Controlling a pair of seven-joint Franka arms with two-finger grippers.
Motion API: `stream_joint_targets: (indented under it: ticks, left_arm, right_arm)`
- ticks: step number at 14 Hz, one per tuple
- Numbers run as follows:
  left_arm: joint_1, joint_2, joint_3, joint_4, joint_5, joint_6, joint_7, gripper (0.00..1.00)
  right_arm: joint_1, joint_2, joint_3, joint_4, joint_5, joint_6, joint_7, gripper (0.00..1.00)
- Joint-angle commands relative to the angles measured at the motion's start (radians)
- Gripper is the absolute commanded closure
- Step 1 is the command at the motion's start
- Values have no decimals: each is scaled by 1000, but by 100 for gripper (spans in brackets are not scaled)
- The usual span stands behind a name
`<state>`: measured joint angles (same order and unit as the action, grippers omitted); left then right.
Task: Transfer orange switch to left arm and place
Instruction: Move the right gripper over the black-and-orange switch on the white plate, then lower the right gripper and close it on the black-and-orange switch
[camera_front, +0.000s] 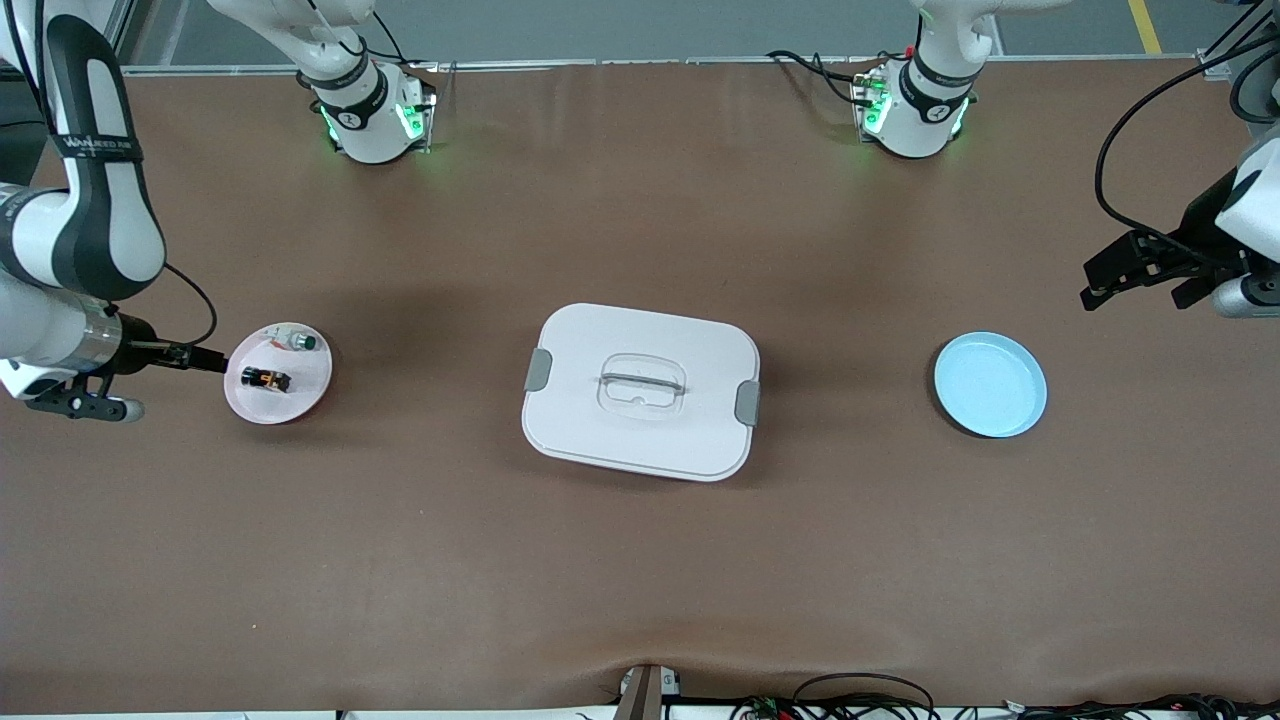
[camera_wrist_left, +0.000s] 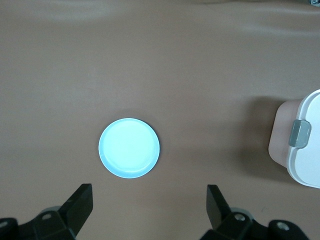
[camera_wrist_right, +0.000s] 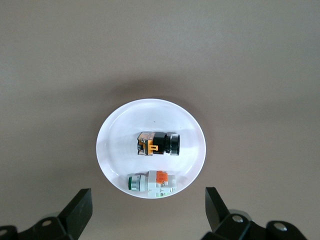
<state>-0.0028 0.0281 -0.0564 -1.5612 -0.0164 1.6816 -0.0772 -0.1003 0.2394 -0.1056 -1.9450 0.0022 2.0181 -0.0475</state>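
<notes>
The orange switch (camera_front: 266, 380), a small black cylinder with orange parts, lies on a round pink plate (camera_front: 310, 385) toward the right arm's end of the table. It also shows in the right wrist view (camera_wrist_right: 157, 143), lying on its side on the plate (camera_wrist_right: 112, 130). My right gripper (camera_front: 85, 405) hangs open and empty over the table beside that plate (camera_wrist_right: 148, 212). The white lidded box (camera_front: 640, 440) sits mid-table. My left gripper (camera_front: 1145, 282) is open and empty over the table near a light-blue plate (camera_front: 990, 384); the left wrist view shows its fingers wide apart (camera_wrist_left: 150, 210).
A silver-white piece with a green tip (camera_front: 298, 342) lies on the pink plate beside the switch, and shows in the right wrist view (camera_wrist_right: 150, 183). The blue plate (camera_wrist_left: 129, 148) holds nothing. The box's corner and grey latch (camera_wrist_left: 300, 134) show in the left wrist view.
</notes>
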Motion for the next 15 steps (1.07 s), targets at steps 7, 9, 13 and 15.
stream_joint_targets:
  ticks: [7,9,13,15]
  left_arm:
    - [0,10,3,21,10,-19,8,0]
    - [1,10,3,21,10,-20,8,0]
    - [1,10,1,21,10,-19,8,0]
    - [0,10,1,21,10,-19,8,0]
  right_arm:
    - [-9,-35,4,-180,-48,225,29,0]
    - [-10,-29,3,-180,-48,235,31,0]
    - [-30,4,3,-183,-57,287,31,0]
    - [-33,29,3,-186,-57,307,31,0]
